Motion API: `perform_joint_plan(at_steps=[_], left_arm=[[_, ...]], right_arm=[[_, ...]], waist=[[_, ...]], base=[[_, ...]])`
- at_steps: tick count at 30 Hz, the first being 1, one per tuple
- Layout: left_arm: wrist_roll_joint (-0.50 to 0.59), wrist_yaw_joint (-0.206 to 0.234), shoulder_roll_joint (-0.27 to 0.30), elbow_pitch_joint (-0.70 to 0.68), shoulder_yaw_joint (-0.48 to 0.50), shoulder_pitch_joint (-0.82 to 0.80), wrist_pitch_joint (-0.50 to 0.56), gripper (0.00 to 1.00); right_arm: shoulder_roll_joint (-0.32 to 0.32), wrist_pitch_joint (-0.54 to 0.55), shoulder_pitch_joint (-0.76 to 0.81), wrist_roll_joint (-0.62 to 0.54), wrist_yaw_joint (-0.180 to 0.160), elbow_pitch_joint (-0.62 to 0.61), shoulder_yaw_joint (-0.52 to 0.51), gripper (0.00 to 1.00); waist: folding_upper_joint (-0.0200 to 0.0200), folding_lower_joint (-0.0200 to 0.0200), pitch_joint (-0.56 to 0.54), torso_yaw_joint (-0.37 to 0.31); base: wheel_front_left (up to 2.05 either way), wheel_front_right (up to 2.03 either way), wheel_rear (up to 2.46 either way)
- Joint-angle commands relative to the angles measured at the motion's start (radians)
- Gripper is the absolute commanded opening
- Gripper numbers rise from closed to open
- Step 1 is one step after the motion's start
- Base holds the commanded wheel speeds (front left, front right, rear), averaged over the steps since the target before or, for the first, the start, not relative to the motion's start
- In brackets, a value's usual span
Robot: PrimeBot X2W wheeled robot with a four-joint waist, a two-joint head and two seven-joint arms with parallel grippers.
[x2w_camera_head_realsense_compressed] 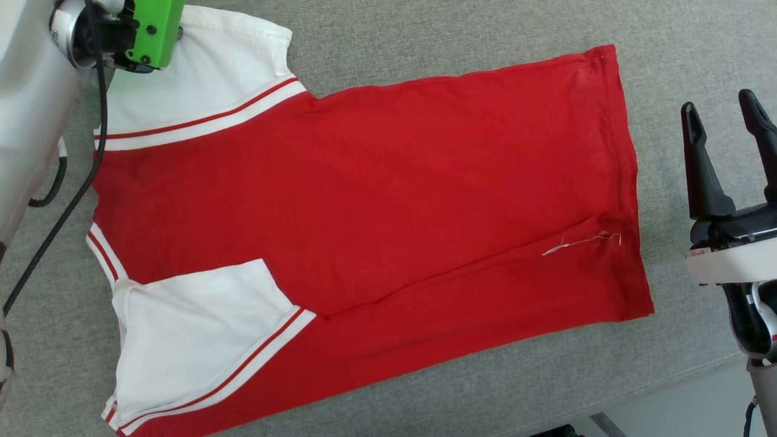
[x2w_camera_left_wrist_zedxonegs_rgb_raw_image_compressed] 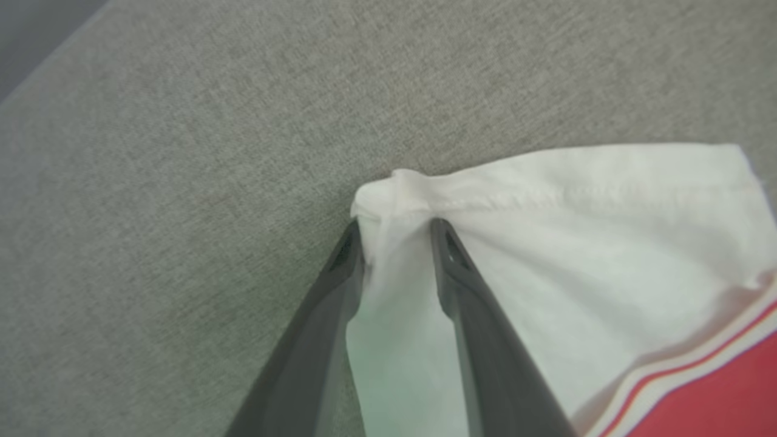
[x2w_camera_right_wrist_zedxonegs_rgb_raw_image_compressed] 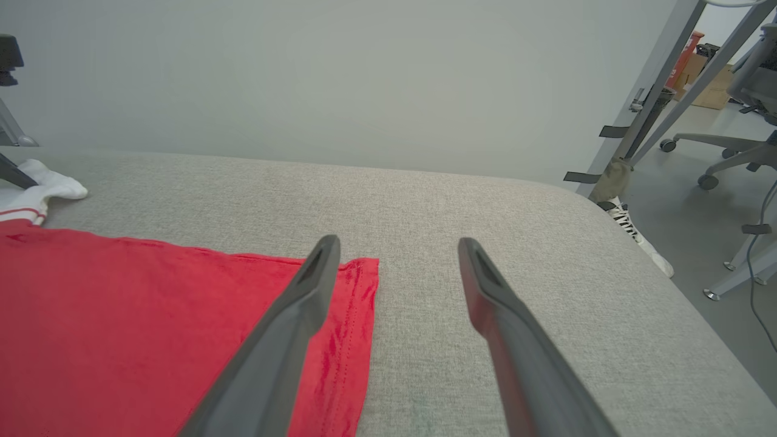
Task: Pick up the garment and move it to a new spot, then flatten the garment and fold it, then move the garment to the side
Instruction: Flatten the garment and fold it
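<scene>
The red jersey-knit cloth T-shirt with white short sleeves (x2w_camera_head_realsense_compressed: 364, 200) looks soft and matt. Its fine knit is smooth apart from shallow creases, with stitched hems and a loose white thread (x2w_camera_head_realsense_compressed: 580, 243) by one hem. The grey woven-fabric pad (x2w_camera_head_realsense_compressed: 425, 36) is coarse-grained and matt. The long dark fingers (x2w_camera_right_wrist_zedxonegs_rgb_raw_image_compressed: 279, 352) of the right gripper (x2w_camera_head_realsense_compressed: 718, 103) and the left gripper (x2w_camera_left_wrist_zedxonegs_rgb_raw_image_compressed: 396, 223) look like smooth matt plastic. The bright green plastic housing (x2w_camera_head_realsense_compressed: 155, 30) has a slight sheen, and the black cable (x2w_camera_head_realsense_compressed: 61, 224) looks smooth and rubbery.
</scene>
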Motion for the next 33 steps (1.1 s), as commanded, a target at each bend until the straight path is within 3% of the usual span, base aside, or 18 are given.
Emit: perform_joint_plan(at_steps=[1,8,14,20,26,33], left_arm=[[-0.003,-0.003,0.0,0.012,-0.031,0.078,0.004,0.0],[-0.002,-0.005,-0.007,-0.019,-0.029,0.081,-0.095,0.0],[0.0,-0.005,-0.01,-0.099,-0.067,0.116,-0.181,0.0],[-0.011,-0.005,-0.002,-0.181,-0.099,0.15,-0.269,0.0],[-0.013,-0.005,-0.006,-0.249,-0.122,0.155,-0.329,0.0],[0.005,-0.005,-0.016,-0.305,-0.144,0.133,-0.368,0.0]], right_arm=[[-0.006,-0.009,-0.018,0.005,-0.001,0.003,-0.005,1.0],[-0.065,-0.005,-0.056,-0.012,-0.001,-0.003,-0.023,1.0],[-0.173,0.125,-0.135,0.035,-0.001,0.002,0.024,1.0],[-0.328,0.383,-0.262,0.146,-0.001,0.045,0.179,1.0],[-0.431,0.713,-0.388,0.325,-0.001,0.133,0.339,1.0],[-0.484,1.004,-0.507,0.489,-0.001,0.234,0.454,1.0]], waist=[[0.0041,-0.0001,-0.008,0.007],[0.0041,-0.0001,-0.072,0.051],[0.0041,-0.0001,-0.146,0.103],[0.0041,-0.0001,-0.197,0.145],[0.0041,-0.0001,-0.202,0.186],[0.0041,-0.0001,-0.166,0.232]], base=[[0.0,0.0,0.0],[0.0,0.0,0.0],[0.0,0.0,0.0],[0.0,0.0,0.0],[0.0,0.0,0.0],[0.0,0.0,0.0]])
